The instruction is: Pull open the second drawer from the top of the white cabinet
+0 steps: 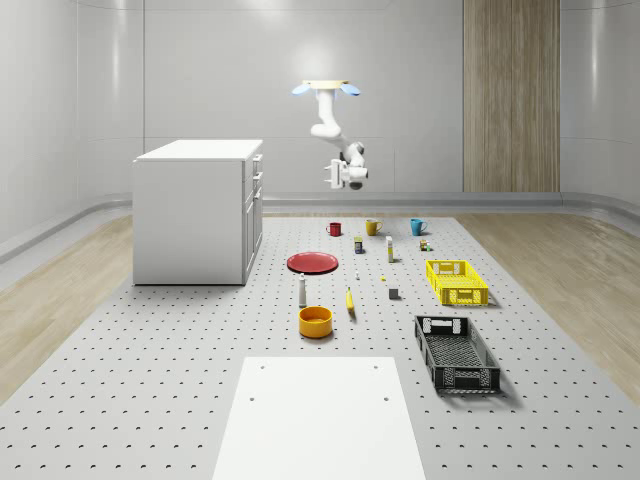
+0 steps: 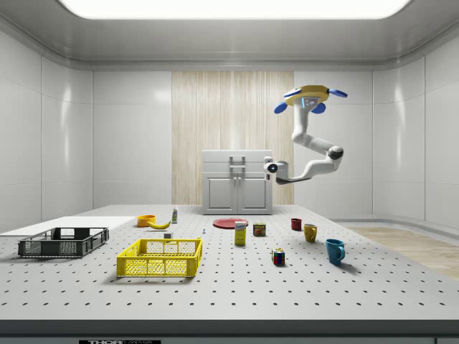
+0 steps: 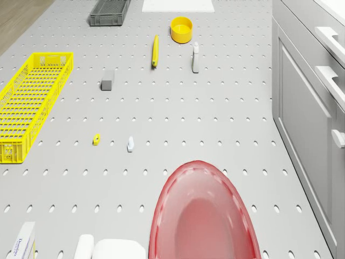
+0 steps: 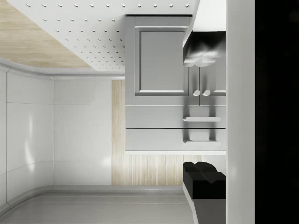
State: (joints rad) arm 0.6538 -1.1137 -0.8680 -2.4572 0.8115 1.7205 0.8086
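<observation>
Approach stage: gripper (image 4: 203,116) spread, no contact with the handle yet.

Fingers stand wide apart with nothing between them. In the whole-scene view the gripper (image 1: 340,177) hangs in the air at about drawer height, well apart from the front of the white cabinet (image 1: 190,215), off to that view's right. In the wrist view, the second drawer (image 4: 159,116) lies straight ahead, its handle (image 4: 202,119) lined up with the gap between the fingers. Both drawers sit flush with the front, so nothing is pulled yet. Left to do, as I judge it: close the gap, grip the handle, draw it out. The drone (image 1: 325,88) hovers high over the perforated table, past the red plate (image 1: 313,262), toward the end where the mugs stand.
</observation>
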